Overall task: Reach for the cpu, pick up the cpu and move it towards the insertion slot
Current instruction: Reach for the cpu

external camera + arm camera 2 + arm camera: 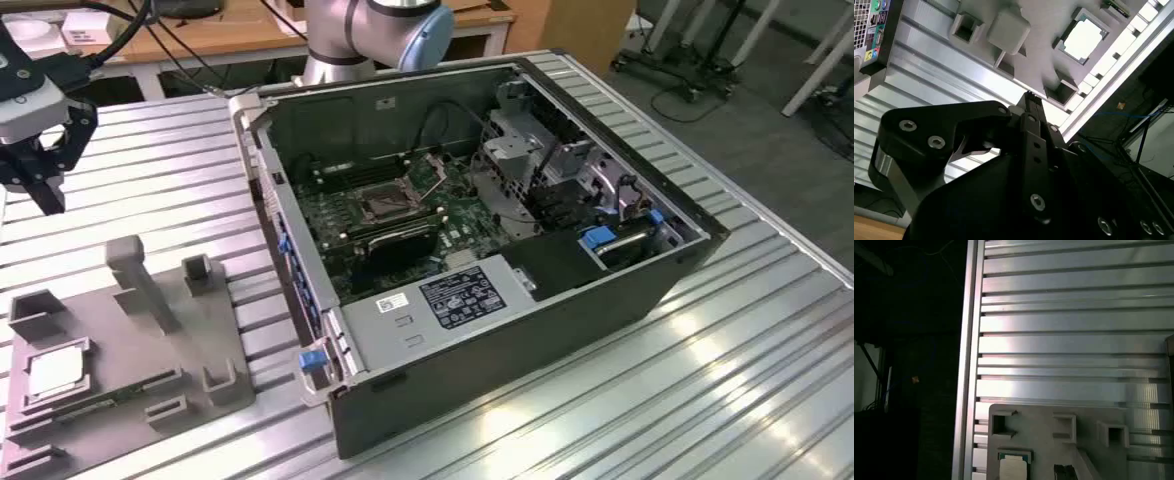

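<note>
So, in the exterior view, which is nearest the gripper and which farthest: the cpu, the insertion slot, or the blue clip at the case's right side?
From the gripper, at the exterior view's upper left:
1. The cpu, lying in the grey fixture on the table, at the view's left.
2. The insertion slot, inside the open computer case, mid-view.
3. The blue clip, deep in the case towards the view's right.

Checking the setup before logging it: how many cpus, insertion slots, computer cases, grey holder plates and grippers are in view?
cpu: 1
insertion slot: 1
computer case: 1
grey holder plate: 1
gripper: 1
Total: 5
</note>
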`<move>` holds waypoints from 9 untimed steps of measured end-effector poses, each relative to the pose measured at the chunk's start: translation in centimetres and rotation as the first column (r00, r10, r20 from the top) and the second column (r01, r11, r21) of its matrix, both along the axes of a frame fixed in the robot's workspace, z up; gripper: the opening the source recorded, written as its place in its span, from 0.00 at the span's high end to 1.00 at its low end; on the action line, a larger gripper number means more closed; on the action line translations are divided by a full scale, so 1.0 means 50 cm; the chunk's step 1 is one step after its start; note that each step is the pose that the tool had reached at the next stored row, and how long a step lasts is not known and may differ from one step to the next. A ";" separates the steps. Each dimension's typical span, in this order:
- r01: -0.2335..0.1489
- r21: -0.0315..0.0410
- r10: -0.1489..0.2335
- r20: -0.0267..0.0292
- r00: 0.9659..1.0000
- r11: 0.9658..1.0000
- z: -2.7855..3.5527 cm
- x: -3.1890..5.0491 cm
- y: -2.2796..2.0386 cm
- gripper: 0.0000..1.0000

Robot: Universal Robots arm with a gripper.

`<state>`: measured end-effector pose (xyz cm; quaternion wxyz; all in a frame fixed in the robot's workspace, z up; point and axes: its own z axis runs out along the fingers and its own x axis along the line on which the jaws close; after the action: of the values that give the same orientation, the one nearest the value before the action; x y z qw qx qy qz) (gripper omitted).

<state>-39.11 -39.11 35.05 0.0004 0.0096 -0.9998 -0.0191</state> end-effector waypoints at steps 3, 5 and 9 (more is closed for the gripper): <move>0.000 0.000 0.000 0.000 1.000 1.000 0.000 0.000 0.0000 0.89; 0.000 0.000 0.000 0.000 1.000 1.000 0.000 -0.001 0.0000 0.89; 0.000 0.000 0.000 0.000 1.000 1.000 0.000 -0.003 0.0000 0.89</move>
<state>-39.25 -39.11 35.04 0.0004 0.0096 -0.9998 -0.0191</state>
